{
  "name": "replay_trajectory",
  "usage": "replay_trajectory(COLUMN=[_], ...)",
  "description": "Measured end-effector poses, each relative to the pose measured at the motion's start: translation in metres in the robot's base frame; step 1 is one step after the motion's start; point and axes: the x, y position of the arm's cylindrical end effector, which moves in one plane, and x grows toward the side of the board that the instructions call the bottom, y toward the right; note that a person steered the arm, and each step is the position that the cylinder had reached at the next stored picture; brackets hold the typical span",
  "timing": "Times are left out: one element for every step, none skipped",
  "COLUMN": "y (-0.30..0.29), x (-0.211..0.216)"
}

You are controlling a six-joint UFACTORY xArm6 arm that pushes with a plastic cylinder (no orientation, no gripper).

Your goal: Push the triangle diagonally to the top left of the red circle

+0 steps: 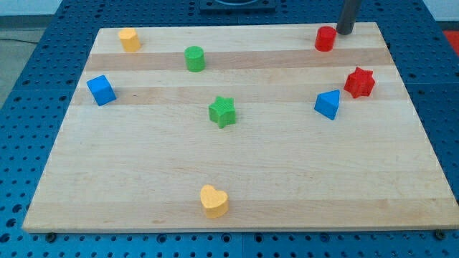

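The blue triangle (pixel 328 104) lies on the wooden board at the view's right, just left of the red star (pixel 359 82). The red circle (pixel 325 39) stands near the board's top edge at the right, above the triangle. My tip (pixel 345 32) is the lower end of the dark rod at the top right. It sits just right of the red circle, close to it or touching it, and well above the triangle.
A green circle (pixel 194 58) and a yellow block (pixel 129 39) stand at the top left. A blue cube (pixel 101 90) is at the left, a green star (pixel 222 111) in the middle, and a yellow heart (pixel 214 201) near the bottom edge. The board (pixel 143 165) lies on a blue pegboard.
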Motion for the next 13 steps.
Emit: replay_trajectory(y=[-0.039,-0.040,-0.051,-0.048,-0.048,-0.051,-0.009,0.069,0.101,0.078,0.011,-0.099,-0.157], x=[-0.002,0.013,0.060,0.100,0.130,0.127,0.086,0.084,0.164,0.228,0.231,0.222,0.186])
